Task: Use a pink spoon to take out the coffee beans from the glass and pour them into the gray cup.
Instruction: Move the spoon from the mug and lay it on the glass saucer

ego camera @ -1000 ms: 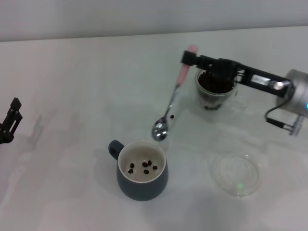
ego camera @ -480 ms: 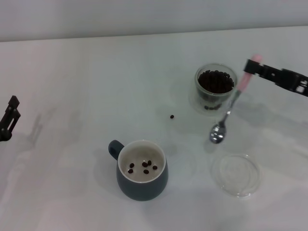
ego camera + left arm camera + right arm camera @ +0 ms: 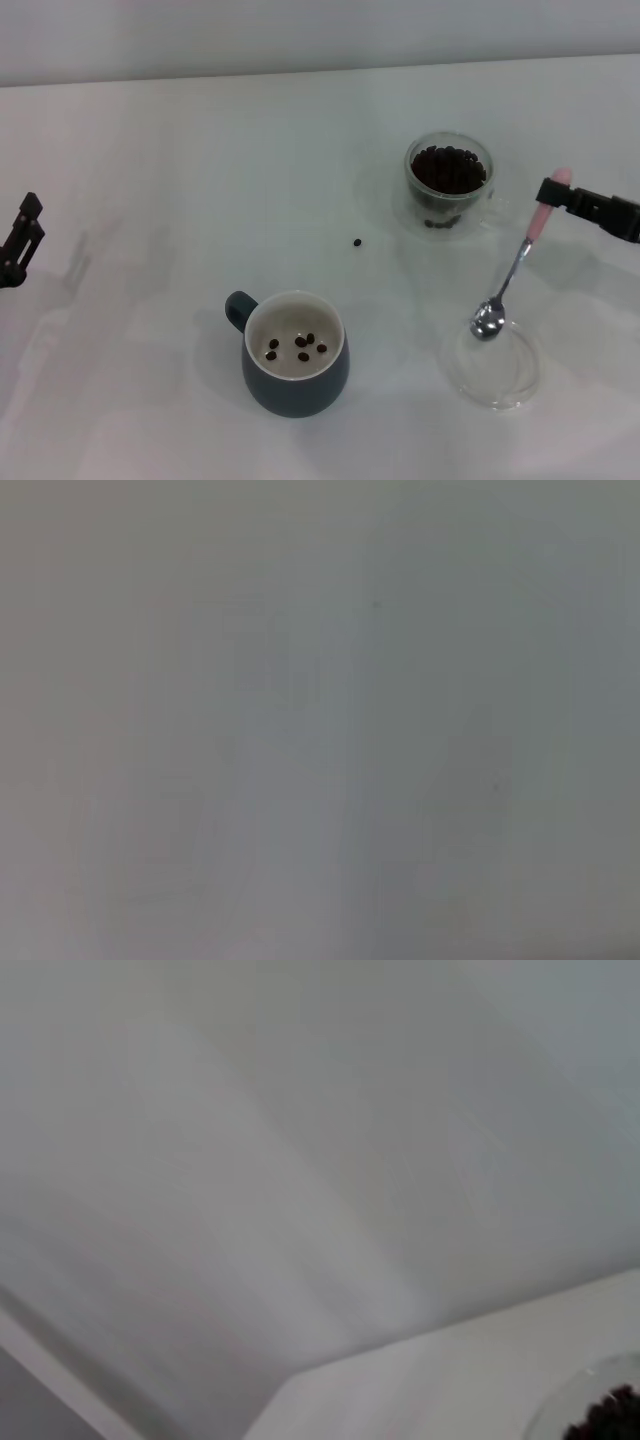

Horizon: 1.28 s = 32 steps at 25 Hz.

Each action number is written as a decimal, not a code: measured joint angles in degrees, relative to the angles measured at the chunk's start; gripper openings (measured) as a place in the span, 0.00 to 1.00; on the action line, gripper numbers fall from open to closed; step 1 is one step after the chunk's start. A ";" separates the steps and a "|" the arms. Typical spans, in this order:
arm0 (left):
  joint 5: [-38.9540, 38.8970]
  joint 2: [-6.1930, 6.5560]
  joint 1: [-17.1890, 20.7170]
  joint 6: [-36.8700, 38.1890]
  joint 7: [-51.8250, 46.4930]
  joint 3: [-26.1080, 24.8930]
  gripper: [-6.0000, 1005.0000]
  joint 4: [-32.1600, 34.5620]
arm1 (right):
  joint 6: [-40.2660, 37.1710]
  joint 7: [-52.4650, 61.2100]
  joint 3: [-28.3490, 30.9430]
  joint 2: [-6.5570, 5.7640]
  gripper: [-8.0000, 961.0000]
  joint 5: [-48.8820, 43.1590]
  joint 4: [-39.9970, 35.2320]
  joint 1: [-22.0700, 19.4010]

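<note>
The right fingers are closed on the top end of the pink spoon's handle, pinching it so the spoon hangs down and slightly toward the robot, bowl lowest. That high grip on the handle tip leaves the whole shaft free to reach into a container without the fingers touching its rim. The silver bowl sits just over the far rim of the clear saucer, and looks empty, so the spoon is probably being brought to rest there as a clean place to park it.

Just beyond the fingers and to their left stands the glass, upright and holding a heap of coffee beans. Further left, one stray bean lies alone on the white surface, apart from both vessels. Well away, near the robot, the gray cup stands upright with a few beans on its pale inside, so the transfer seems partly done.

The left fingers are far across the surface at the edge of view, idle and holding nothing; whether they are parted or closed I cannot tell.
</note>
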 joint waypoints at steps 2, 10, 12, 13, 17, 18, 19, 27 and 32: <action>-0.01 -0.01 0.00 0.00 0.01 0.01 0.63 0.00 | -0.47 -0.28 -0.07 0.15 0.22 -0.67 0.04 -0.45; -0.03 -0.02 0.01 0.07 0.03 0.00 0.63 0.24 | -3.46 -0.78 -0.02 0.36 0.22 -2.25 0.71 -1.34; -0.03 -0.02 0.01 0.09 0.03 0.01 0.63 0.22 | -4.21 -0.78 0.22 0.24 0.22 -3.16 0.79 -1.67; -0.03 -0.02 0.02 0.10 0.03 0.01 0.63 0.21 | -4.36 -0.77 0.28 0.20 0.22 -3.39 0.88 -1.74; -0.02 -0.02 0.15 0.28 0.04 0.01 0.63 0.22 | -5.48 -0.76 0.30 0.10 0.22 -3.65 1.39 -2.00; -0.02 -0.02 0.18 0.36 0.04 0.01 0.63 0.23 | -5.65 -0.71 0.28 0.10 0.22 -3.66 1.47 -2.09; -0.01 -0.02 0.23 0.46 0.04 0.01 0.63 0.21 | -5.74 -0.55 0.20 0.10 0.23 -3.66 1.50 -2.19; 0.20 -0.06 0.32 0.55 0.04 0.01 0.63 -0.11 | -6.69 0.09 -0.24 0.46 0.23 -5.73 3.58 -1.40; 0.32 -0.11 0.14 0.55 0.04 0.13 0.63 -0.19 | -7.04 0.46 0.01 1.32 0.23 -5.84 3.87 -1.06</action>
